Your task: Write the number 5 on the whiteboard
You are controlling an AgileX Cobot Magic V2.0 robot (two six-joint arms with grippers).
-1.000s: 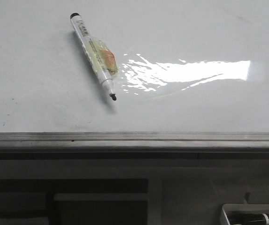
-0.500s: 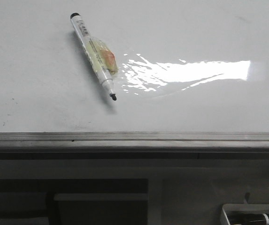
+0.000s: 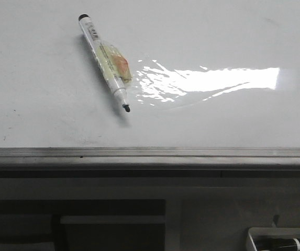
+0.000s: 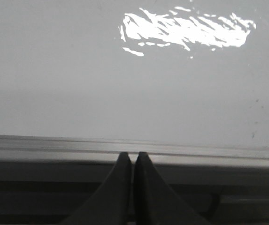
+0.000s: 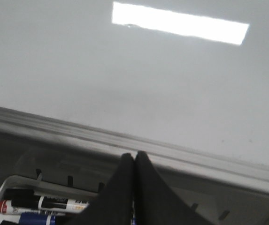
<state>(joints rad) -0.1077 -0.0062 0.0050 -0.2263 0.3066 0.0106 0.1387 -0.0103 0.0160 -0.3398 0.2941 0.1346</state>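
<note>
The left claw [image 4: 132,161] has its two dark fingers pressed together with nothing between them, and it hangs just off the near edge of the whiteboard [image 4: 125,93], over the grey metal strip. The right claw [image 5: 134,161] is likewise closed tight and empty, poised over the same edge strip further along. Right below the right claw sits a white tray [image 5: 12,187], off the board on the near side; it holds a marker with a red cap and white labelled barrel [image 5: 40,204] and, beside it, a blue marker [image 5: 35,218] only partly in view. The front view shows a corner of this tray [image 3: 254,236] at the lower right with a dark marker [image 3: 288,243] lying in it. Out on the whiteboard [image 3: 218,120], well apart from both claws, a white marker pen [image 3: 105,63] lies flat and diagonal, uncapped, its black tip toward the near edge and its black end cap toward the far side, with a yellowish-orange patch of wrapping around its middle. A bright glare [image 3: 212,81] lies just beside the pen. The board is glossy white with faint smudges and a few tiny dark specks near its edge; no written number 5 shows on it.
</note>
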